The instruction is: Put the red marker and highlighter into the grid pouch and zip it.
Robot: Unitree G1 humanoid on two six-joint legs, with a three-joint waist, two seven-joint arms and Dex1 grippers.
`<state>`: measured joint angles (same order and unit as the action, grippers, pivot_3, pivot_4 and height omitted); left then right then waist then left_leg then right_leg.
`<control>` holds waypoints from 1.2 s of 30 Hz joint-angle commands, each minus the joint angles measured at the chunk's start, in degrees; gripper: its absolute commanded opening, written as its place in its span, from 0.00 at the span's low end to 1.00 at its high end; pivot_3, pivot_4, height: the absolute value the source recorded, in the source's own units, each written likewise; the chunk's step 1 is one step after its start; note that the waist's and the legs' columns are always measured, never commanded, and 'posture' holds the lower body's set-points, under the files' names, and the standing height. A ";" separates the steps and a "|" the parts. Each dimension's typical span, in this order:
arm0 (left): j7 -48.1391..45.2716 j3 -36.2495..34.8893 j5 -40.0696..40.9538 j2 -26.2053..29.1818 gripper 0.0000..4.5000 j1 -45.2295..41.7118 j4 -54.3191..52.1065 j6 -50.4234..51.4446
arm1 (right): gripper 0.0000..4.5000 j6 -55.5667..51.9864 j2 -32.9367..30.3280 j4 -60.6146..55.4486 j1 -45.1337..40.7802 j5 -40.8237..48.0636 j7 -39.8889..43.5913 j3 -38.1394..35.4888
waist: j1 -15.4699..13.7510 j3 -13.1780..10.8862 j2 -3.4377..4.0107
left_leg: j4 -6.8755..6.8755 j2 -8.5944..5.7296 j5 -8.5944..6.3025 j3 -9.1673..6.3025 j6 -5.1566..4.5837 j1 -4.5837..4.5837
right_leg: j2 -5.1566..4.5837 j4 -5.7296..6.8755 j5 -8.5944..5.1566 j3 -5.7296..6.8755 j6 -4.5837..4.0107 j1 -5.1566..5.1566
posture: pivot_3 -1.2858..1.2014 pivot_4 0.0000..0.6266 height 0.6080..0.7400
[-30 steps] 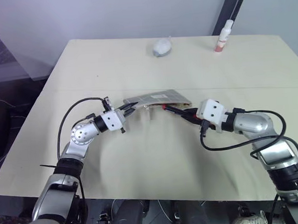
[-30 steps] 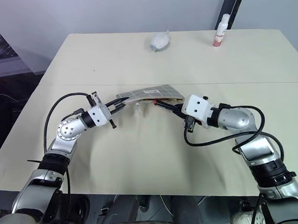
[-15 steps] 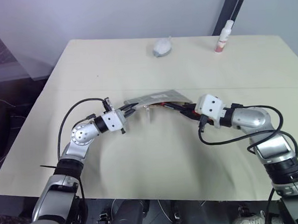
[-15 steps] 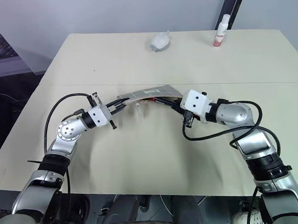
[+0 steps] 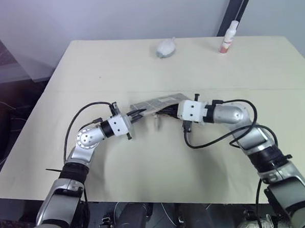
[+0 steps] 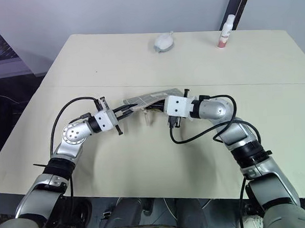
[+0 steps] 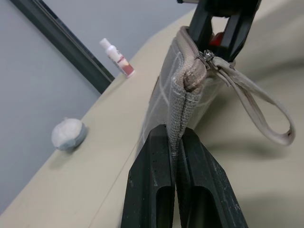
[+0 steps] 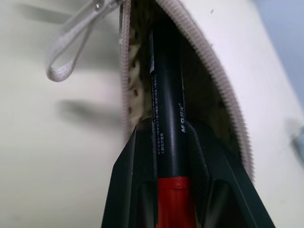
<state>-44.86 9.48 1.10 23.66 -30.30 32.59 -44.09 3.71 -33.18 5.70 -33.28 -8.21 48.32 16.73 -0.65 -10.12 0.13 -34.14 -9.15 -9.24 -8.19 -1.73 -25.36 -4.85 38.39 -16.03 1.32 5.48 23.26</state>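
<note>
At the middle of a beige table (image 5: 64, 88), the robot's two arms meet at the grid pouch (image 5: 159, 102), which is lifted off the surface between them. The left gripper (image 7: 176, 156) is clamped tight on one end seam of the grey fabric pouch, fingers pressed together with the cloth edge pinched between them. The pouch's zipper is undone, its mouth gaping, and a pale wrist loop (image 7: 259, 107) hangs from the zipper pull (image 7: 209, 58) at the pouch's near corner. From the opposite end of the pouch, the right gripper (image 8: 164, 137) grips the red marker (image 8: 166, 109) by its barrel just ahead of the red cap end; the black barrel runs forward into the pouch's open mouth, between the two rows of zipper teeth. Well beyond the pouch, near the table's far edge, stand a white-and-pink bottle (image 5: 229, 37) and a crumpled grey-white ball (image 5: 165, 48), apart from each other. The highlighter cannot be made out in the pouch or around it.
</note>
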 commanded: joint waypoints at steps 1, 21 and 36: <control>-1.85 0.39 2.10 -0.23 0.00 -0.89 -2.99 0.32 | 0.07 8.17 2.56 1.22 -2.08 -1.12 -1.68 1.46 | 0.03 0.00 0.00 | 0.01 0.01 0.02 0.00 -0.02 0.00 | 0.02 0.00 0.00 0.00 0.00 0.00 | 0.52 0.24 1.00; 0.43 0.16 -0.11 -0.43 0.00 0.35 -3.68 2.35 | 0.99 -6.54 -5.39 -12.21 9.26 22.89 9.01 -11.44 | 0.13 0.00 0.02 | 0.05 0.05 0.06 -0.02 0.05 0.01 | 0.10 0.01 0.06 -0.10 -0.08 0.05 | 0.52 0.24 1.00; 4.90 1.67 -6.40 -1.42 0.00 -1.76 -1.79 0.91 | 0.99 -42.77 9.28 -22.77 21.29 37.32 -11.91 -8.36 | 0.23 0.02 0.00 | 0.13 0.17 -0.01 0.11 0.08 -0.01 | 0.14 0.00 0.03 -0.20 -0.19 0.12 | 0.52 0.24 1.00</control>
<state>-41.00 11.41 -4.92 22.22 -30.47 31.48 -42.00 -38.65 -26.11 -17.30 -10.28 29.35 39.09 7.60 -0.42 -10.10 0.13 -34.01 -8.97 -9.25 -8.09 -1.65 -25.34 -4.68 38.39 -15.99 1.11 5.27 23.36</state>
